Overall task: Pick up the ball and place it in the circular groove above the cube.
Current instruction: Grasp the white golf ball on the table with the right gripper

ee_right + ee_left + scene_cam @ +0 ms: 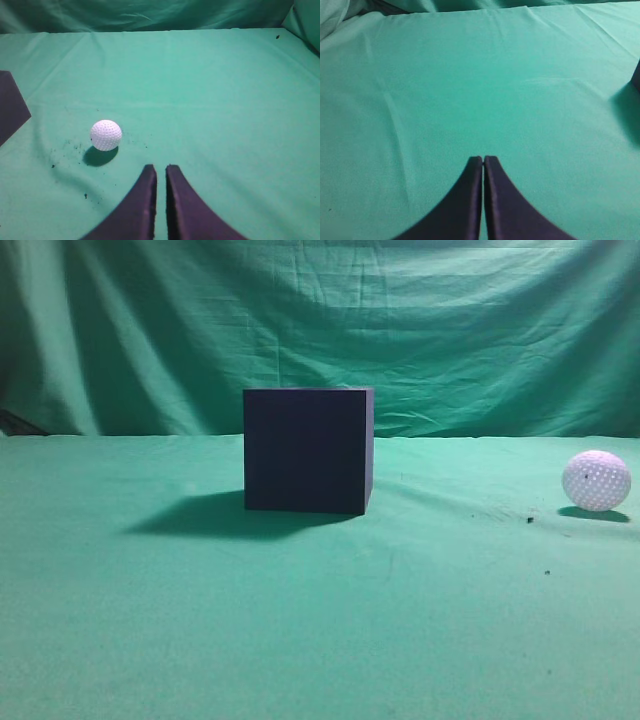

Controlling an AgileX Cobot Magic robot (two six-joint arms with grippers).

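Observation:
The dark navy cube (pixel 308 450) stands on the green cloth in the middle of the exterior view; its top face and groove are hidden from this low angle. The white dimpled ball (pixel 596 480) lies on the cloth far right of the cube. In the right wrist view the ball (pixel 106 135) lies ahead and left of my right gripper (pixel 160 168), which is shut and empty with only a narrow slit between its jaws. A corner of the cube (pixel 10 107) shows at that view's left edge. My left gripper (pixel 483 159) is shut and empty above bare cloth. Neither gripper shows in the exterior view.
A green cloth (pixel 320 640) covers the table and a green curtain (pixel 320 320) hangs behind. Small dark specks (pixel 65 150) lie on the cloth around the ball. A sliver of the cube (pixel 637 75) shows at the right edge of the left wrist view.

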